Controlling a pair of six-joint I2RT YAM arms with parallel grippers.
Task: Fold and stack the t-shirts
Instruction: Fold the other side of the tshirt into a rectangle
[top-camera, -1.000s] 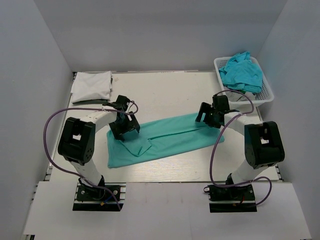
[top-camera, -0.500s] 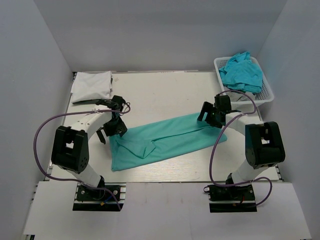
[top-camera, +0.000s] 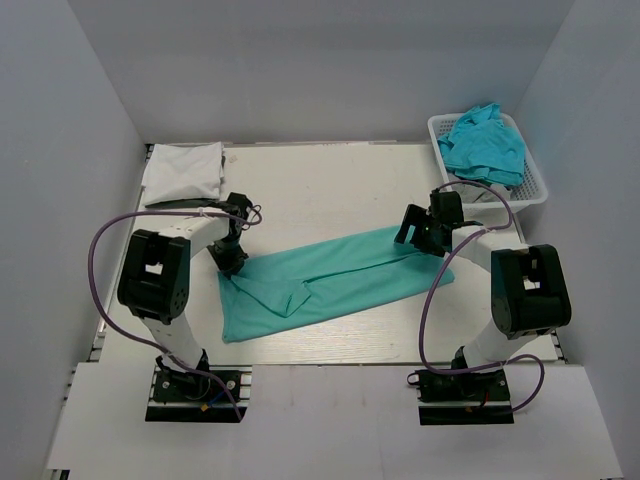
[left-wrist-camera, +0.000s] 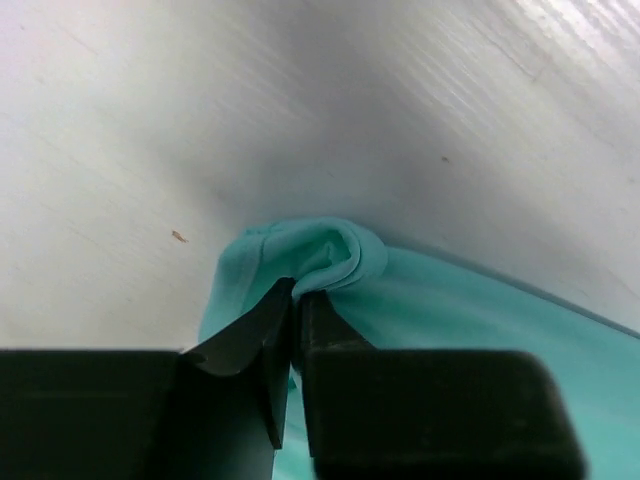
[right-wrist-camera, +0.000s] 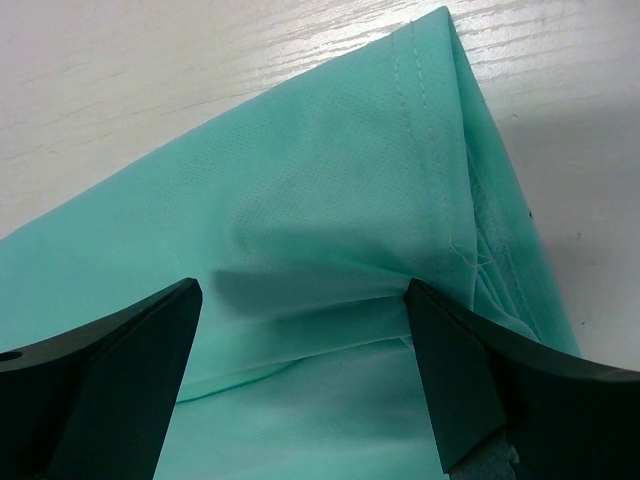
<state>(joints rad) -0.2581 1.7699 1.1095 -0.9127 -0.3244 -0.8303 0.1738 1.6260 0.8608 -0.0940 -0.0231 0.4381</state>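
Where the teal t-shirt (top-camera: 330, 280) lies: flat on the table (top-camera: 330, 185), between the two arms, already narrowed into a long band.
Other stock: a folded white t-shirt (top-camera: 183, 170) rests at the far left corner; turquoise t-shirts (top-camera: 482, 145) sit heaped in the basket (top-camera: 535, 180) at the far right.
Long axis: it runs diagonally, from near-left to far-right.
Heading: the stitched hem end points to the far right, toward the basket; the broader end, with a small flap turned over, points near-left.
Left gripper (left-wrist-camera: 296, 290): the jaws are drawn almost together at the far-left corner of the broad end, pinching a small bunched fold of teal cloth at the tips.
Right gripper (right-wrist-camera: 300, 295): the jaws are spread wide, straddling the hem corner just above the cloth, with nothing gripped.
Handling, judged: light, limp and soft; no stiffness, so any unsupported span will sag and crease. Not fragile. Likely to slide easily on the smooth table.
Hold points, judged: the end corners, with all layers caught in one pinch; the doubled hem seam offers the firmest bite.
Risk, judged: a shallow pinch may take only the top layer and open the fold.
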